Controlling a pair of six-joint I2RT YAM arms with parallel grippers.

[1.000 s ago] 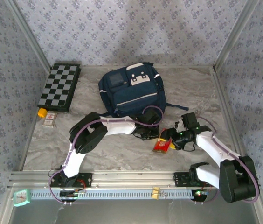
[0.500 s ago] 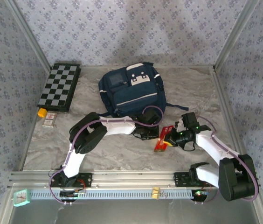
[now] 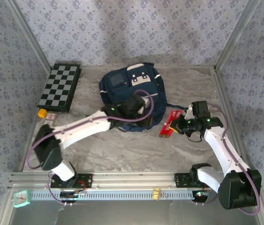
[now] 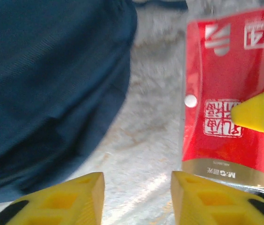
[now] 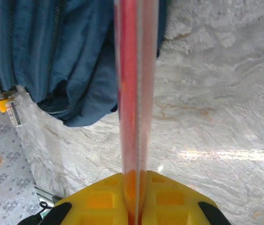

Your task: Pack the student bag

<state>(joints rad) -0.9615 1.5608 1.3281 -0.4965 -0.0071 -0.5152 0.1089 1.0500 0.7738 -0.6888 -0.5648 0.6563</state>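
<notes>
Two changes against a second ago. Grips the red packet (image 3: pixel 169 124) edge-on in the right pincer (image 5: pixel 135 185), closed tight on it, where before hung open over it on the surface (image 3: pixel 122 150). Has carried it toward 1 o'clock, now just beside the 4 o'clock corner of the student bag (image 3: pixel 132 91). Stretches the left arm out, no longer folded, with the left pincer (image 4: pixel 136 187) parted partway, gripping nothing, at the bag's 6 o'clock edge. Leaves the student bag lying flat toward 12 o'clock on the surface, unmoved.
</notes>
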